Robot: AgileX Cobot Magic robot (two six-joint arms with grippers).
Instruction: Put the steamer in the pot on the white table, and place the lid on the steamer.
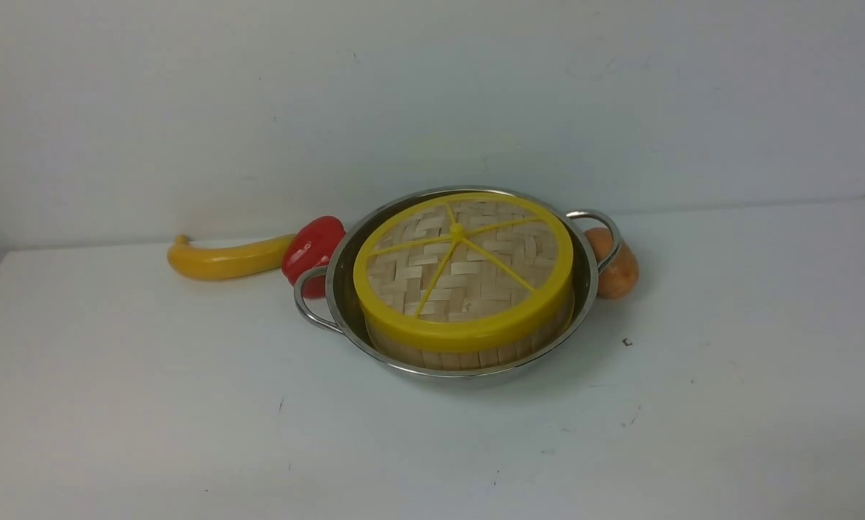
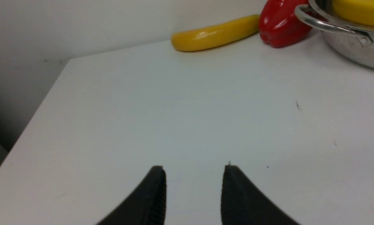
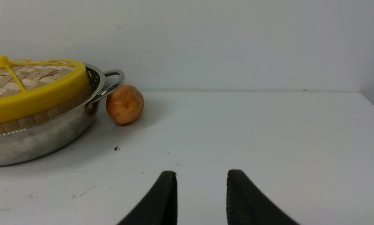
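Both end effectors (image 2: 194,168) (image 3: 201,173) are parted; woven-bamboo lid (image 1: 468,289) caps slatted steamer (image 1: 468,360) within round steel pot (image 1: 591,289).

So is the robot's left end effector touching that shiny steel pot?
Apart: the left wrist view shows bare table between the left end effector and the pot.

The kind of room cannot be told for sure. It looks like a simple test or demonstration place: a plain white table (image 1: 150,404) stands against a bare pale wall (image 1: 432,94). On it are a steel pot (image 1: 461,374), a glossy banana (image 1: 230,261) and a red pepper (image 1: 313,249).
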